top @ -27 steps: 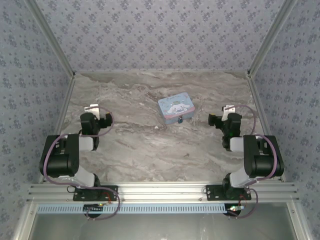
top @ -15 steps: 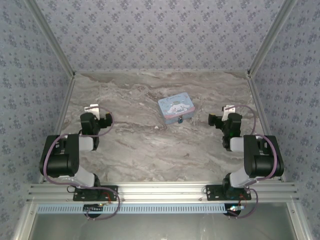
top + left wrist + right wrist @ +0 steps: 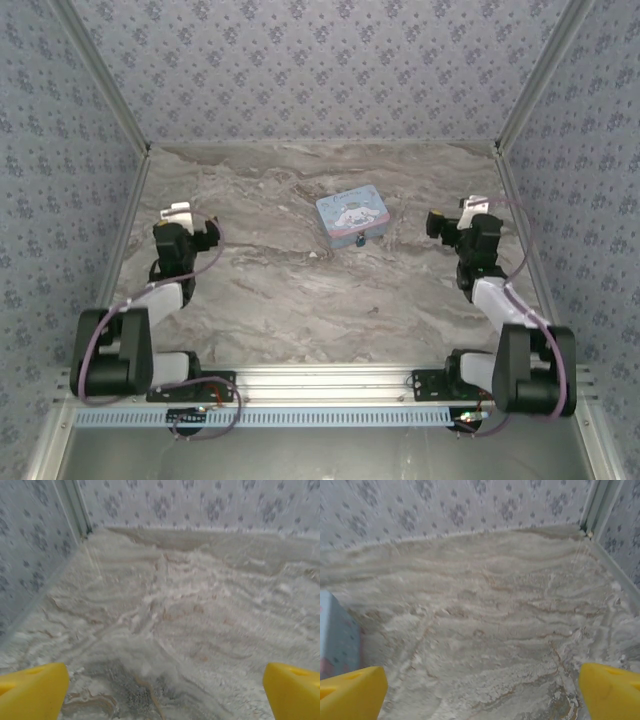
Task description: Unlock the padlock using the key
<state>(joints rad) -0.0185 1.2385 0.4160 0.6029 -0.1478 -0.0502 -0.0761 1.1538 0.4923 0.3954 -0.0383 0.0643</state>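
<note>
A tiny blue-teal padlock [image 3: 360, 241] sits at the near edge of the pale blue cartoon tin [image 3: 352, 218], mid-table. The key is too small for me to make out. My left gripper [image 3: 178, 214] hovers over the table's left side, far from the tin. Its yellow fingertips [image 3: 32, 692] stand wide apart over bare marble, so the left gripper [image 3: 165, 692] is open. My right gripper [image 3: 470, 208] hangs to the right of the tin. It is open too [image 3: 482, 692], nothing between its fingertips [image 3: 610, 690]. The tin's corner [image 3: 337, 630] shows at the left of the right wrist view.
The marble tabletop [image 3: 300, 290] is boxed in by patterned walls at the back and both sides. Metal corner posts [image 3: 520, 100] rise at the rear corners. An aluminium rail [image 3: 320, 380] carries both arm bases at the near edge.
Both arms have raised their grippers. The left gripper shifted slightly left and up, the right gripper slightly right and up. Both elbows dropped toward the bases. The tin has not moved.
</note>
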